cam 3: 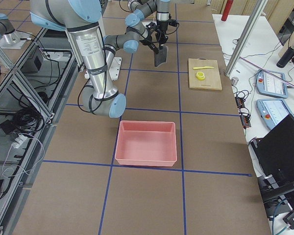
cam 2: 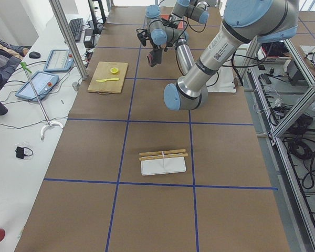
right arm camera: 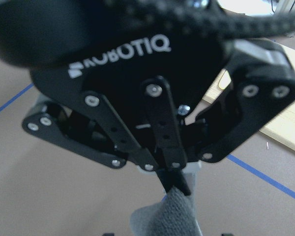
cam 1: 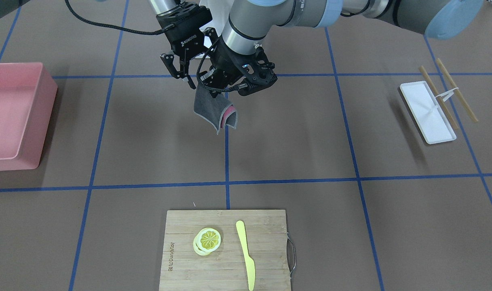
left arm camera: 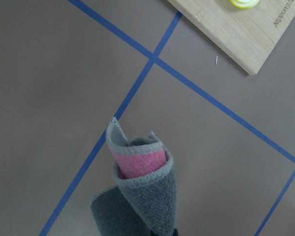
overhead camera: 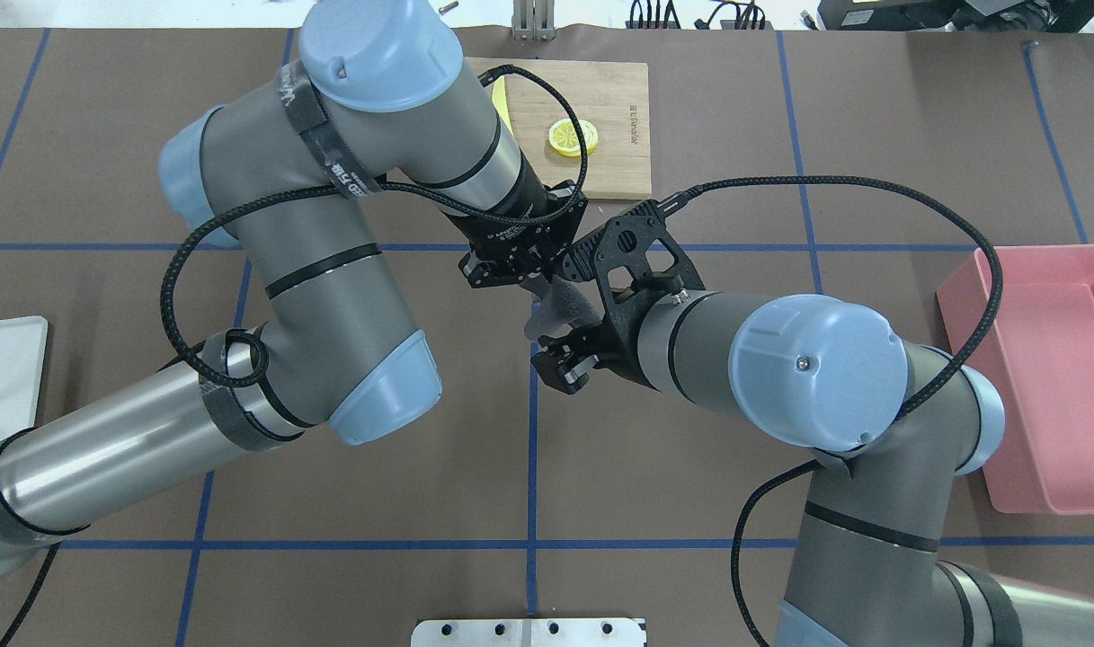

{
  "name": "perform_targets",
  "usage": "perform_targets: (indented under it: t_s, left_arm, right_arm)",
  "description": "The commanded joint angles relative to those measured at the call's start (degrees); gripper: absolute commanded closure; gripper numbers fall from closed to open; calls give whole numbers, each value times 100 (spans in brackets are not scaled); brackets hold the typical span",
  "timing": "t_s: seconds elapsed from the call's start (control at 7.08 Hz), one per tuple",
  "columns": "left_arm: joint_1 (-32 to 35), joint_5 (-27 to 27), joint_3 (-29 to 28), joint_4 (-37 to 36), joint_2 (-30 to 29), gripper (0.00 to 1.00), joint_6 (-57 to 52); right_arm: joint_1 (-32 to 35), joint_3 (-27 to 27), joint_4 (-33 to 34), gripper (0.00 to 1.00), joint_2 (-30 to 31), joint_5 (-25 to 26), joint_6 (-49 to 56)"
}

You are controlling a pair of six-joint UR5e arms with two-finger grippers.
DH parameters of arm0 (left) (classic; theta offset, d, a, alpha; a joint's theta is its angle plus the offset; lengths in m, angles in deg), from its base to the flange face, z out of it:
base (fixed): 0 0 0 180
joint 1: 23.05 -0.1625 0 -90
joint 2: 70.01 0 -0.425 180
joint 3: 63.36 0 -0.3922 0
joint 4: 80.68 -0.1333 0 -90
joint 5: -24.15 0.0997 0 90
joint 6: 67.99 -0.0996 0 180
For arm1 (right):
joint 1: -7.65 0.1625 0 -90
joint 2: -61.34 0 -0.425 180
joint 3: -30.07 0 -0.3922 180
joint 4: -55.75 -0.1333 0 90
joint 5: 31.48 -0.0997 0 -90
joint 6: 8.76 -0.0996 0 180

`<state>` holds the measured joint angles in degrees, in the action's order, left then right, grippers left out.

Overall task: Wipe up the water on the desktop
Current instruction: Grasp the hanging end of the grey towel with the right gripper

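Note:
A grey cloth with a pink inner face [cam 1: 214,111] hangs folded above the brown desktop [cam 1: 294,137], near a crossing of blue tape lines. My left gripper [cam 1: 206,86] is shut on the cloth's top edge. The left wrist view shows the cloth [left arm camera: 142,191] dangling over the tape. The right wrist view shows the left gripper's fingers [right arm camera: 173,173] pinched on the cloth [right arm camera: 172,216]. My right gripper [cam 1: 180,74] is open and empty, close beside the left one; it also shows in the overhead view [overhead camera: 560,364]. I see no water on the desktop.
A pink bin [cam 1: 15,117] stands on the robot's right side. A bamboo cutting board [cam 1: 225,250] with a lemon slice [cam 1: 207,240] and a yellow knife [cam 1: 246,252] lies on the far side. A white tray [cam 1: 427,111] with chopsticks [cam 1: 456,89] lies on the robot's left.

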<state>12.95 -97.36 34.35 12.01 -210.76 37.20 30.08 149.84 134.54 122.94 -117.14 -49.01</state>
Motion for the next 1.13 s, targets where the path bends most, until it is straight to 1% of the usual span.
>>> perform_targets:
  t_s: [0.0, 0.14, 0.28, 0.56, 0.99]
  left_arm:
    - [-14, -31, 107, 47, 3, 100, 89]
    - [-32, -31, 108, 47, 3, 100, 89]
    - [-32, -40, 117, 47, 3, 100, 89]
    - [-32, -40, 126, 47, 3, 100, 89]
    - [-32, -31, 230, 47, 47, 100, 71]
  right_arm:
    - [-37, -41, -327, 29, 98, 32, -9]
    - [-55, -42, -416, 37, 124, 32, -105]
    - [-81, -33, -417, 54, 151, 32, -280]
    - [-73, 2, -417, 99, 160, 23, -308]
    - [-73, 55, -426, 100, 151, -3, -317]
